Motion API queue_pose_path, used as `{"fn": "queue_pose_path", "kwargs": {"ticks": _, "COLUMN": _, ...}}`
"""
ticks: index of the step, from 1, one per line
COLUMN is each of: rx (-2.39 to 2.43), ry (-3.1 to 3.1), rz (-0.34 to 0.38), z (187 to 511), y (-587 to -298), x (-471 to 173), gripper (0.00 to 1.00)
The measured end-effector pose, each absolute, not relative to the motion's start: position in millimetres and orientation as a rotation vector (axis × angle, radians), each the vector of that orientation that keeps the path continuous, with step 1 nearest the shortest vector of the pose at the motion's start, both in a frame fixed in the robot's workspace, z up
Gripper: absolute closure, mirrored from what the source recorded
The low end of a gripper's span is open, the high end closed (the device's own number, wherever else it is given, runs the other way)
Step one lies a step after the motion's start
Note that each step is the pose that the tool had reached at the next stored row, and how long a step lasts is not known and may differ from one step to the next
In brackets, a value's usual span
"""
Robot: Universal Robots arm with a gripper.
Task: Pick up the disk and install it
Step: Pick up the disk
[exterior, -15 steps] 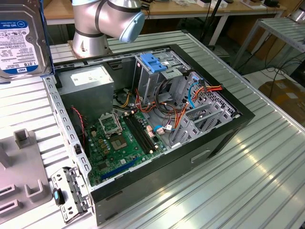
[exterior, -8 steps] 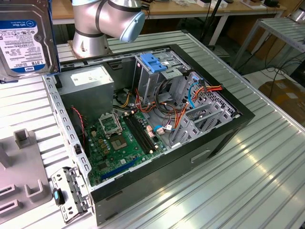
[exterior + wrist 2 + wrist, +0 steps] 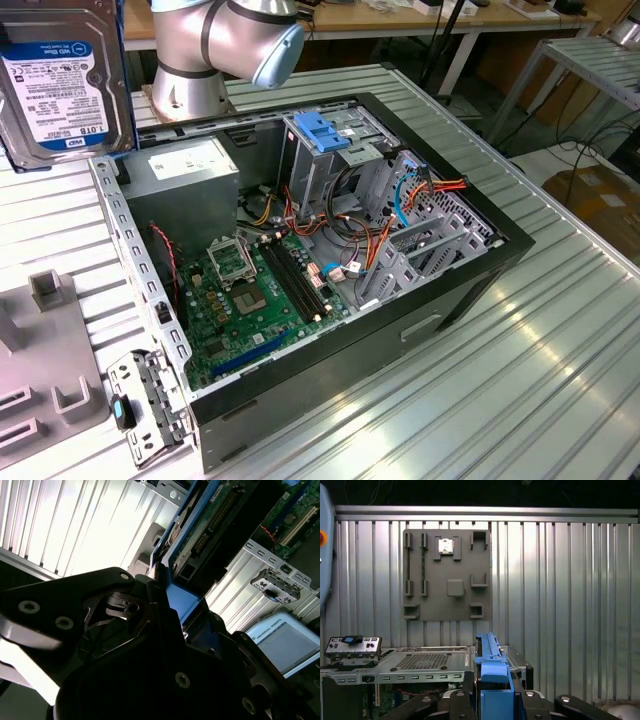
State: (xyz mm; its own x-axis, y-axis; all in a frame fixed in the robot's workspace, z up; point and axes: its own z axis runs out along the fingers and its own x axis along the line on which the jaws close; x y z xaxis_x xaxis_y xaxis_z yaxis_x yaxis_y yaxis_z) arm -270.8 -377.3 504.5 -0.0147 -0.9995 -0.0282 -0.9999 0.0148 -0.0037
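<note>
Between black jaws sits the blue-framed disk (image 3: 493, 675).

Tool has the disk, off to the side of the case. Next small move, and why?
Probably translate toward the exterior view's right, at height, to bring the disk over the open case. The tool is shut on its blue bracket, and the disk hangs beside the case, well clear of the drive cage, so lowering now would likely miss it.

Ribbed aluminium tabletop (image 3: 545, 385) under bright glare, wooden workbench (image 3: 390, 20) behind, metal side table (image 3: 592, 58), cardboard box (image 3: 602, 200) on pale floor (image 3: 540, 162)
</note>
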Motion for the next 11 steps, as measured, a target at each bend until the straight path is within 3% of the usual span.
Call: {"fn": "queue_pose_path", "kwargs": {"ticks": 11, "rx": -2.189, "ry": 2.222, "rz": 0.027, "z": 505, "y": -378, "x": -253, "gripper": 0.63}}
